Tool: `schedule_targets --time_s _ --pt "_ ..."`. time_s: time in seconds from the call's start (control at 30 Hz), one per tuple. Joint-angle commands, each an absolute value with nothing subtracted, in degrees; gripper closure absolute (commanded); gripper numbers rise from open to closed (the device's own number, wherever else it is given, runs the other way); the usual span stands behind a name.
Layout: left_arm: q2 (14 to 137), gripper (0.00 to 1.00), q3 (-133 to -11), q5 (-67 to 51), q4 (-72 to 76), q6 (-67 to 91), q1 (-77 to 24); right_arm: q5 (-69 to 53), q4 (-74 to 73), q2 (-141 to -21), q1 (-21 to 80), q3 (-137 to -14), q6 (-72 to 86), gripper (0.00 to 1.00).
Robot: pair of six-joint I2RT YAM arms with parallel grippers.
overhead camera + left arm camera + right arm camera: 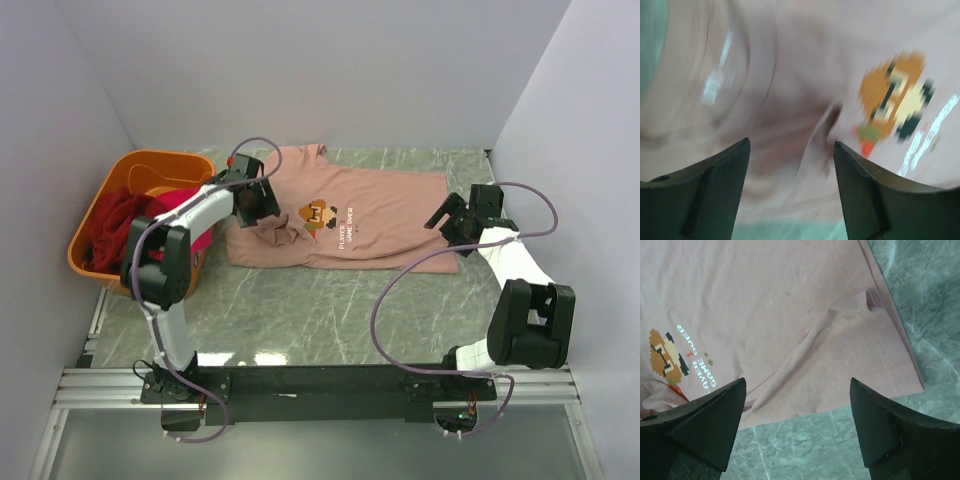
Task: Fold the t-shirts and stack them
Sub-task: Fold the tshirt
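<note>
The pink t-shirt (pixel 370 215) lies spread, print (pixel 318 214) upward, between the two pincers. It has been laid out but not yet folded flat. The left pincer (pixel 790 150) hangs directly above the shirt's bunched end, its fingers apart with nothing between them. The cloth below it is rumpled and blurred in the wrist view, and the print sits just ahead and to the right of the finger gap. The right pincer (pixel 797 385) hovers over the opposite end, also spread wide and empty. A creased flap of hem lies ahead of its gap, and the cloth's edge gives way to bare table (pixel 920 305) under and beside its fingers. The dark red and magenta shirts (pixel 118 222) are heaped in the orange tub (pixel 95 262), outboard of the left pincer, untouched.

We judge the step in hand to be the smoothing and first fold of the pink shirt. The next move calls for each pincer to descend onto its own end, pinch a single layer at the edge, and carry it across evenly. The bunched cloth under the left pincer probably needs pulling flat first, or the fold would trap the wrinkle.
</note>
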State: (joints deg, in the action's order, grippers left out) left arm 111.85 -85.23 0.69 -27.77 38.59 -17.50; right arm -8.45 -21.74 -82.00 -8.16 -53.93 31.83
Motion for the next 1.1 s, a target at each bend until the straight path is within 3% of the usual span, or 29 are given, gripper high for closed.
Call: schedule_targets --time_s 0.0,0.2,0.27,0.43,0.57,0.6,1.07 --pt "102.50 0.30 -79.03 -1.76 -24.44 40.86 -18.81 -8.44 -21.53 -80.42 -7.91 -53.35 31.29 0.10" --pt "106.25 0.45 -74.44 -0.18 -26.27 42.27 -20.56 -7.03 -22.68 -81.91 -8.00 -52.82 32.17 0.11" --pt "107.14 0.46 -74.53 -0.18 -25.58 42.45 -20.83 -7.21 -22.33 -81.56 -7.91 -52.47 31.99 0.11" --pt "108.54 0.56 -76.55 9.04 -26.36 44.73 -20.92 -6.24 -22.67 -81.04 -8.00 -52.03 31.90 0.11" --pt "109.25 0.83 -78.22 10.73 -25.49 44.74 -20.92 -5.71 -23.55 -81.30 -8.00 -52.03 31.90 0.11" --pt "109.34 0.99 -78.83 10.55 -25.23 44.56 -20.92 -5.71 -23.55 -81.39 -8.00 -51.86 31.82 0.12" --pt "118.29 0.96 -95.27 11.43 -28.83 44.03 -19.34 -4.66 -24.69 -81.03 -8.00 -51.94 30.59 0.12"
